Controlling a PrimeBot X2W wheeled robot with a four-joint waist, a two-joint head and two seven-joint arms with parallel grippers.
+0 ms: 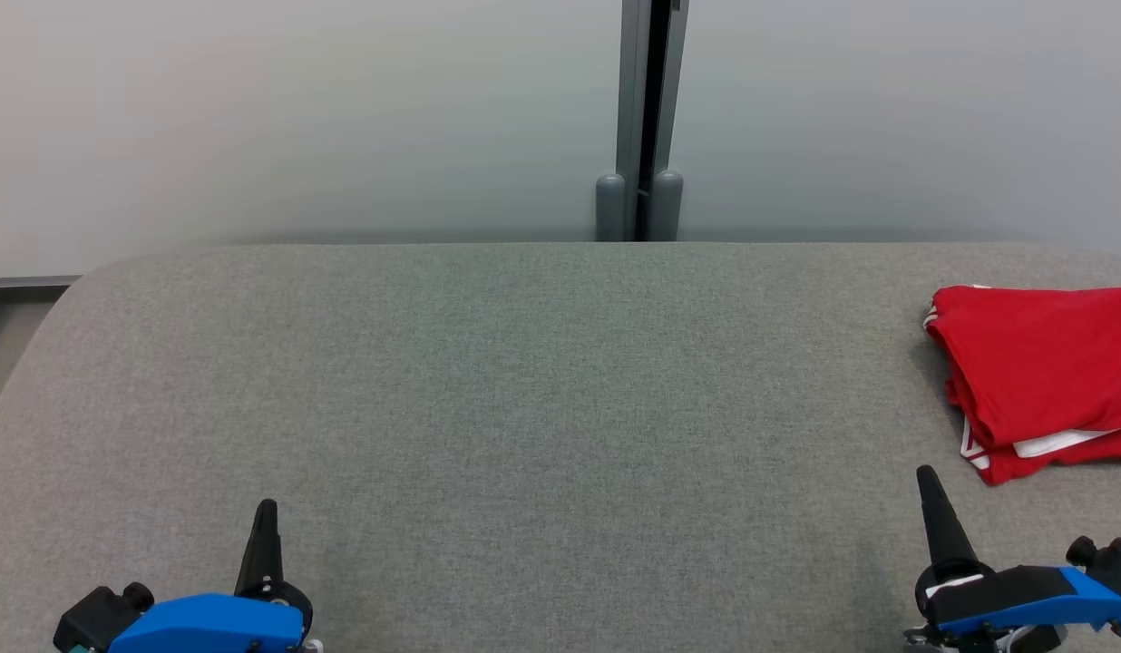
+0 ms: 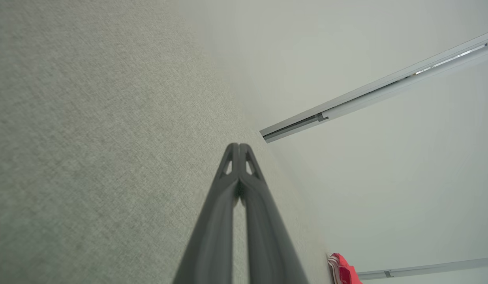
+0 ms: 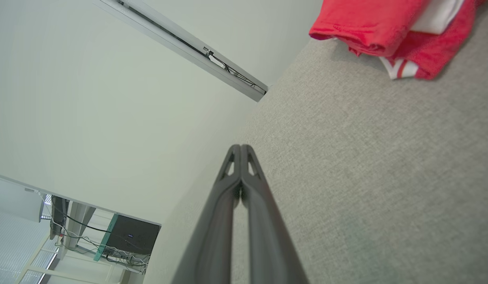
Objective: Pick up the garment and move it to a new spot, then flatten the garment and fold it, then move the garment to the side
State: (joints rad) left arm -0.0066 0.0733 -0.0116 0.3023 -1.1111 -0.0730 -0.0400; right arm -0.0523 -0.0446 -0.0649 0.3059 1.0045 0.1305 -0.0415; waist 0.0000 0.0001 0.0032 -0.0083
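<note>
The garment (image 1: 1041,376) is red with white trim and lies folded at the far right of the grey table (image 1: 524,390), partly cut off by the head view's right edge. It appears too in the right wrist view as the garment (image 3: 390,27) at the top, and as a small red corner of garment (image 2: 342,270) in the left wrist view. My right gripper (image 1: 925,473) is shut and empty at the lower right, a little in front of and to the left of the garment. At the lower left my left gripper (image 1: 267,506) is shut with nothing in it.
A pale wall runs behind the table, with a grey vertical post (image 1: 647,118) at its middle. The table's left rear corner (image 1: 89,272) is rounded. In the right wrist view a dark box with cables (image 3: 127,236) stands beyond the table's edge.
</note>
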